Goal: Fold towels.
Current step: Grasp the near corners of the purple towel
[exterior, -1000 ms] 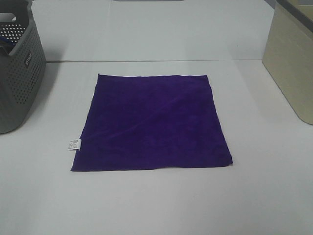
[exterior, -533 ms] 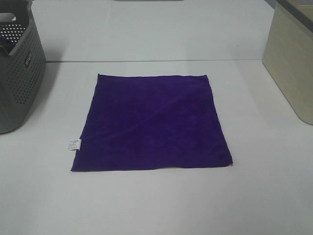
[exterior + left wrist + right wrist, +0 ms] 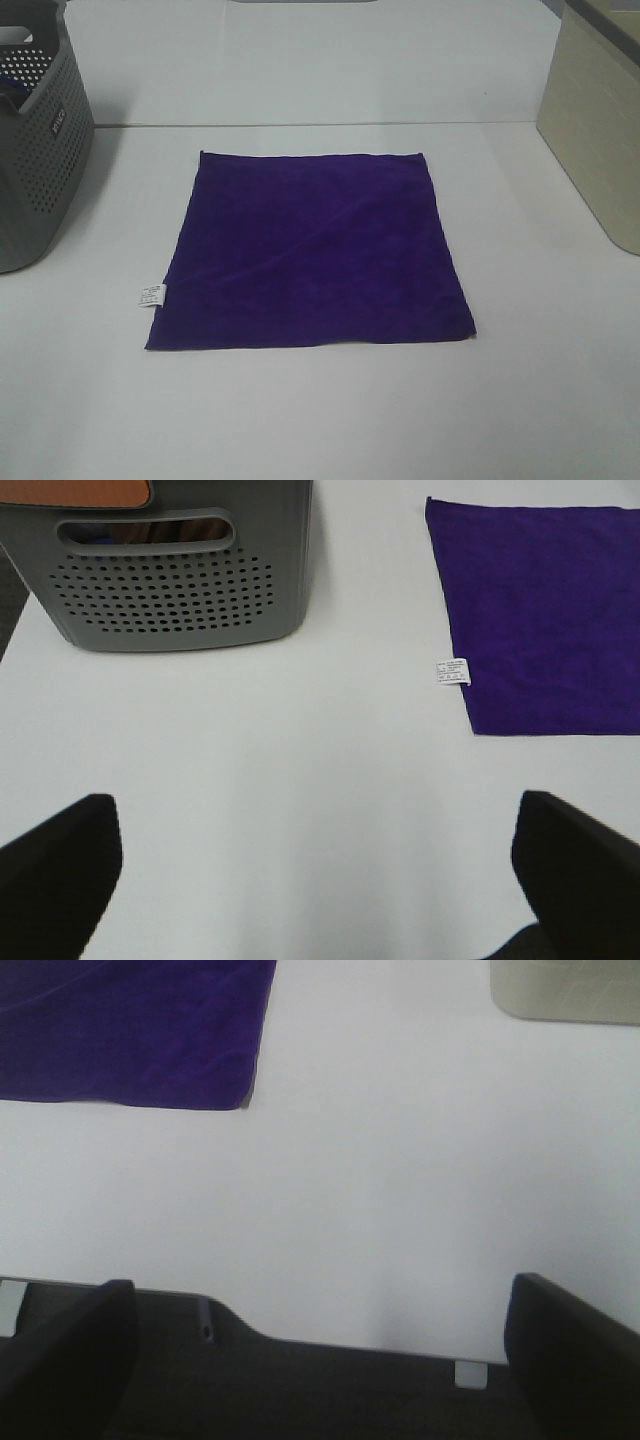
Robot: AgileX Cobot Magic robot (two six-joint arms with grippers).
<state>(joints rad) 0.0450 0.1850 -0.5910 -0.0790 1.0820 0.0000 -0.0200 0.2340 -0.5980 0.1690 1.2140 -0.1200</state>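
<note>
Left gripper (image 3: 320, 880) spread wide, holding nothing, over the white desk (image 3: 320, 420); right gripper (image 3: 320, 1360) likewise apart. Purple towel (image 3: 310, 250) flat at mid-desk, well apart from both, white tag (image 3: 151, 294) on its left edge. Grey perforated basket (image 3: 35, 150) far left, beige box (image 3: 595, 130) far right, neither touching the towel.

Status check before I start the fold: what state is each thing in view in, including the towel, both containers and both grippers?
Purple towel: spread flat, unfolded, a few light creases.
Care tag: lying flat, sticking out from the towel's left edge in the high view.
Grey basket: upright, apart from the towel.
Beige bin: upright, only partly in view.
Left gripper: open, holding nothing, off the towel.
Right gripper: open, holding nothing, off the towel.
</note>
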